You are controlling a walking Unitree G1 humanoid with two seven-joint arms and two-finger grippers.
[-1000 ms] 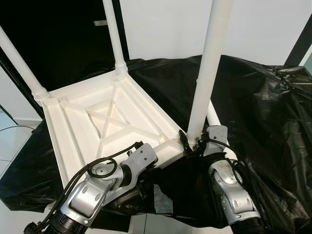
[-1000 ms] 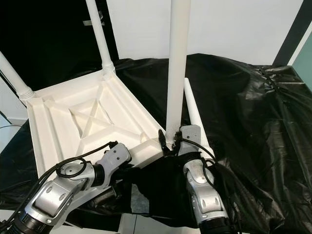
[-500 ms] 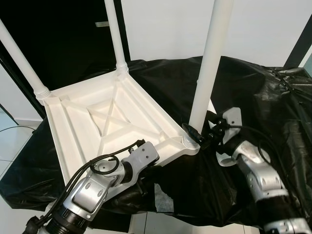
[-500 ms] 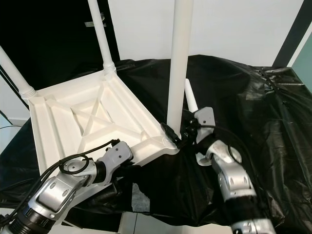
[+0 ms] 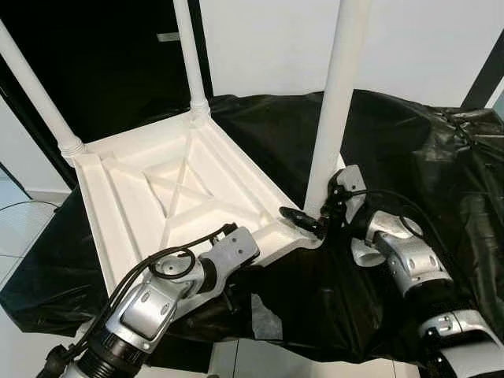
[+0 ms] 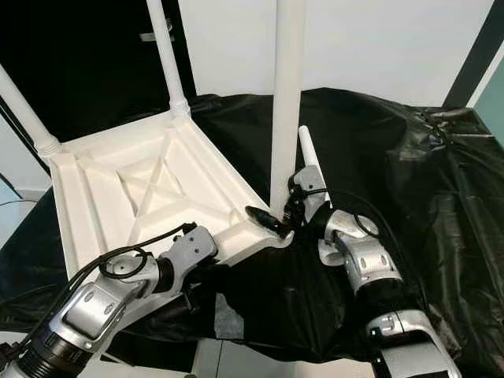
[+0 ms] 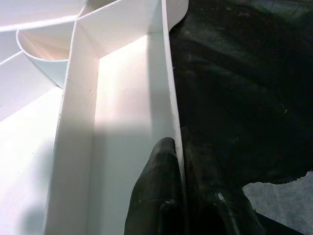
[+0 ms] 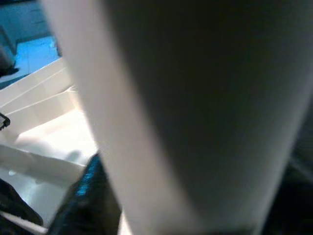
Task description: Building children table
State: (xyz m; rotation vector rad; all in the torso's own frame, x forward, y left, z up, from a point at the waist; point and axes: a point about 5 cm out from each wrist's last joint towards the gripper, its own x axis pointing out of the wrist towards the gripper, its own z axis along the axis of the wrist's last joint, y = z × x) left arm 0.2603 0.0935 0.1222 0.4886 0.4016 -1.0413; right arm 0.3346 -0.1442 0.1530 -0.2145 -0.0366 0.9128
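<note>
Since half a second before, the right gripper (image 5: 309, 221) had drawn in closer to the near leg (image 5: 334, 118), its wrist swung nearer to the post, while the left arm had hardly shifted. Its jaws stood around the foot of that upright white leg, one black finger (image 6: 266, 220) reaching across the corner of the frame; how tightly they closed on the leg could not be told.

The white children's table (image 5: 177, 193) lay upside down on the counter, which was draped in black plastic sheeting (image 5: 409, 165), its ribbed underside with the crossed braces facing up. Two more legs stood in its far corners, the back leg (image 5: 191, 59) and the left leg (image 5: 39, 94). A loose leg (image 6: 309, 164) lay on the sheeting just behind the right wrist.

The left gripper (image 7: 178, 205) pinched the near rim of the tabletop, one finger inside the wall and the other outside, jaws closed on that thin edge. A pale patch (image 5: 264, 315) showed through a tear in the sheeting near the front edge.
</note>
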